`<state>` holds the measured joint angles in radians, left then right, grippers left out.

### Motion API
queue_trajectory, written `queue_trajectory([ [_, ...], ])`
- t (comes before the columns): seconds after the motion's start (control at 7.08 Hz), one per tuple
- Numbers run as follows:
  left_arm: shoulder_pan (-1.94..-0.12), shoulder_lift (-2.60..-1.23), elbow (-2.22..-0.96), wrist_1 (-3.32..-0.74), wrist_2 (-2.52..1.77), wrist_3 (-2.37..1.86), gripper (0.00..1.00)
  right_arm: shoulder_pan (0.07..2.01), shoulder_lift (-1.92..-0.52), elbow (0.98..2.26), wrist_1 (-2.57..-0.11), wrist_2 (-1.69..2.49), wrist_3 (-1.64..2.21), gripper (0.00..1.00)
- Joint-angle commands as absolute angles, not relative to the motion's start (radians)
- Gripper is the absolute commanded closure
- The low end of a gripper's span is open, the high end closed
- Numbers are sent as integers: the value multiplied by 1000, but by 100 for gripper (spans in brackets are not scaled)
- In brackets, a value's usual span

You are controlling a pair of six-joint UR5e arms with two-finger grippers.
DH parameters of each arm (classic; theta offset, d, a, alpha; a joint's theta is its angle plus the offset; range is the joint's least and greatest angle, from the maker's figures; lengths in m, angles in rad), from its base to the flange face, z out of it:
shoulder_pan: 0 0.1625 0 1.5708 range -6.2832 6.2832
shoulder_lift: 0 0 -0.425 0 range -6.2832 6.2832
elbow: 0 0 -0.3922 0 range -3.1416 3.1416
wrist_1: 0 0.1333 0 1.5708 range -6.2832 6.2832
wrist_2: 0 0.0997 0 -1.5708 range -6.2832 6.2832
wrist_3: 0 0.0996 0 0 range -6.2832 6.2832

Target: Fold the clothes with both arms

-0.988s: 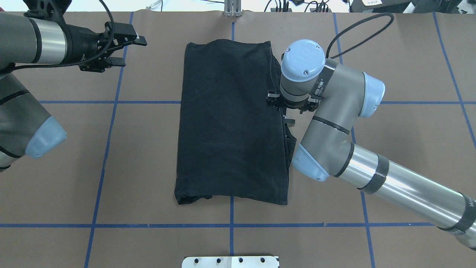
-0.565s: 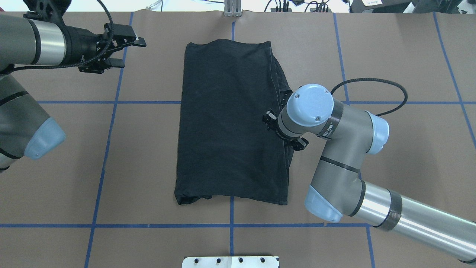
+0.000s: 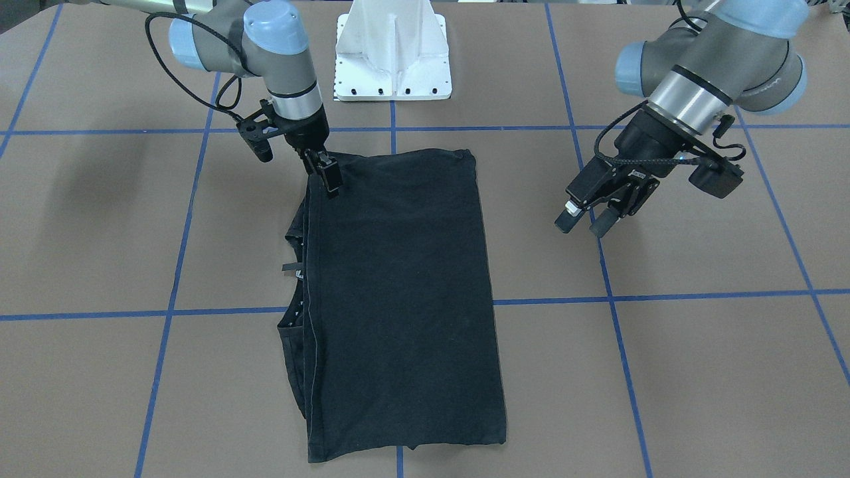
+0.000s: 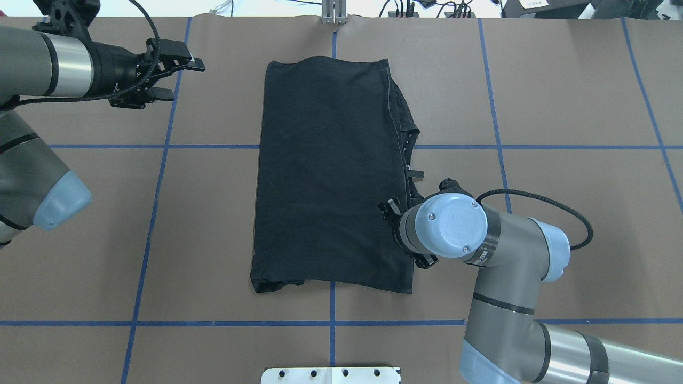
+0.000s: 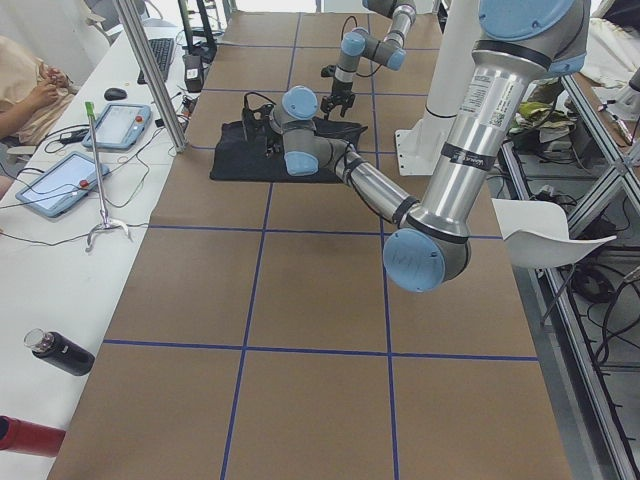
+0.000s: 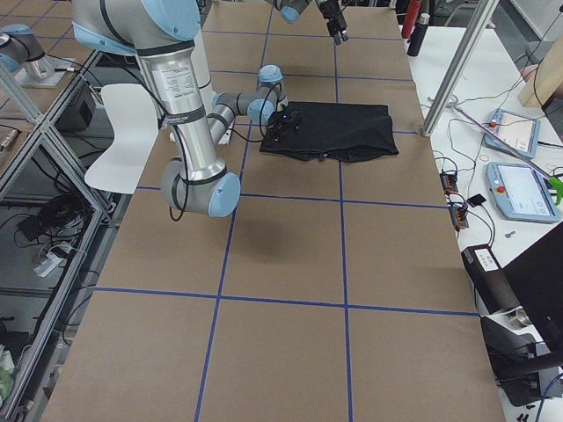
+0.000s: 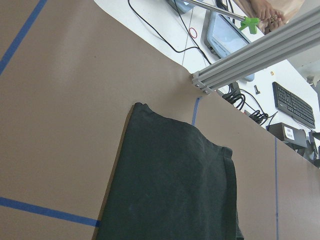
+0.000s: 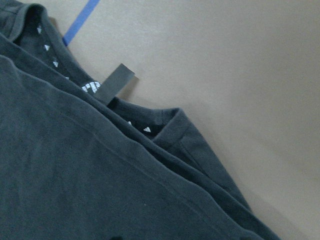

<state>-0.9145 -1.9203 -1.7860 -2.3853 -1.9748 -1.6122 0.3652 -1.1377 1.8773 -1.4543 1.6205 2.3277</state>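
The black T-shirt [image 4: 331,176] lies folded into a long rectangle in the middle of the table, print hidden. It also shows in the front view [image 3: 398,299]. Its collar and a small tag [image 4: 416,173] stick out along its right edge; the right wrist view shows the tag [image 8: 115,82] and collar close up. My right gripper [image 3: 329,180] points down at the shirt's right edge near the robot-side corner, under the wrist [image 4: 443,224]; it is open. My left gripper [image 4: 179,80] is open and empty above the table, left of the shirt's far left corner.
The table is brown paper with blue tape lines [image 4: 160,146]. The white pedestal base [image 3: 392,53] stands at the robot's edge. An aluminium post [image 4: 333,13] rises at the far edge. Tablets [image 5: 120,125] and cables lie on the operators' bench beyond.
My right arm has swept along the shirt's right edge toward the robot, from mid-length to near the close corner. My left gripper has barely moved. The shirt has not moved.
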Motion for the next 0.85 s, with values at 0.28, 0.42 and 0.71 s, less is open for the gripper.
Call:
queue_trajectory([
  [0.28,-914,-1919,-1789,-2387,-1973,-1612,1,292,-1167,1896,-1456,1586,2373,10],
  [0.42,-914,-1921,-1789,-2387,-1973,-1612,1,288,-1183,1896,-1454,1588,2372,10],
  [0.71,-914,-1921,-1793,-2387,-1971,-1611,1,287,-1192,1888,-1456,1586,2373,11],
])
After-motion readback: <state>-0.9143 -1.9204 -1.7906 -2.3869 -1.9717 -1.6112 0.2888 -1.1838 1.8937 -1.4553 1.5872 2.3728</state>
